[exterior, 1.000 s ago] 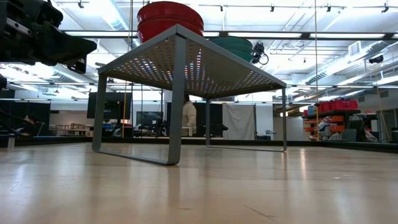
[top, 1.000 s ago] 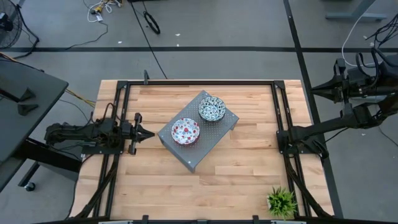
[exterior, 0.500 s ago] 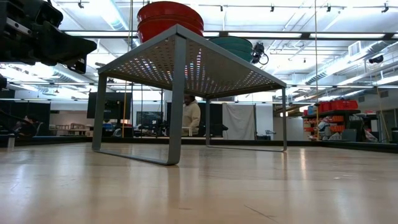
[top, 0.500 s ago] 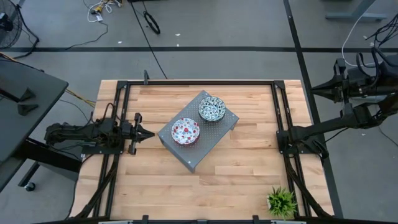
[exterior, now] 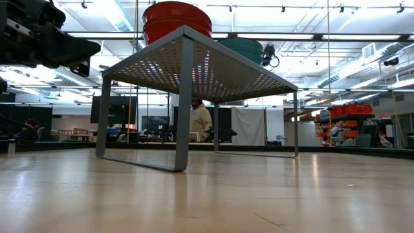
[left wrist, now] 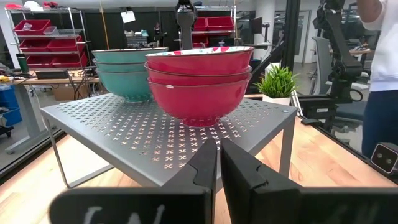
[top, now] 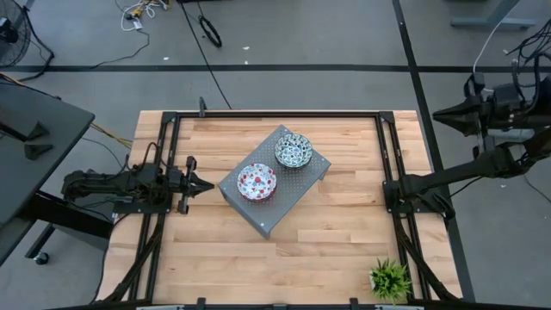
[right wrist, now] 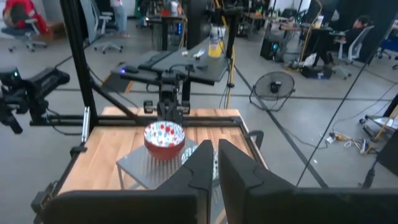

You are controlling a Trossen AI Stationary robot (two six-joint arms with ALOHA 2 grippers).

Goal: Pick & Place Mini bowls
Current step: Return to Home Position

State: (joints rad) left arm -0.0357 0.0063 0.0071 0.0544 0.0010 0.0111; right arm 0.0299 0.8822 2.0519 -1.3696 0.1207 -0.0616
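The left arm [top: 112, 183] is showing matte black joints, the left hand [left wrist: 218, 149] dark wedge fingers [left wrist: 205, 169]. Black cables [top: 516, 77] are looping off the right arm [top: 465, 172].

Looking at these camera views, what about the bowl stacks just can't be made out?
High view: the lower bowls of the red stack and teal stack, hidden under each top bowl.
Low view: the bowls' insides, above the camera's level; the stacks' bases, hidden by the shelf top.
Right wrist view: most of the teal stack, behind the right gripper.
Left wrist view: part of the teal stack, behind the red stack.
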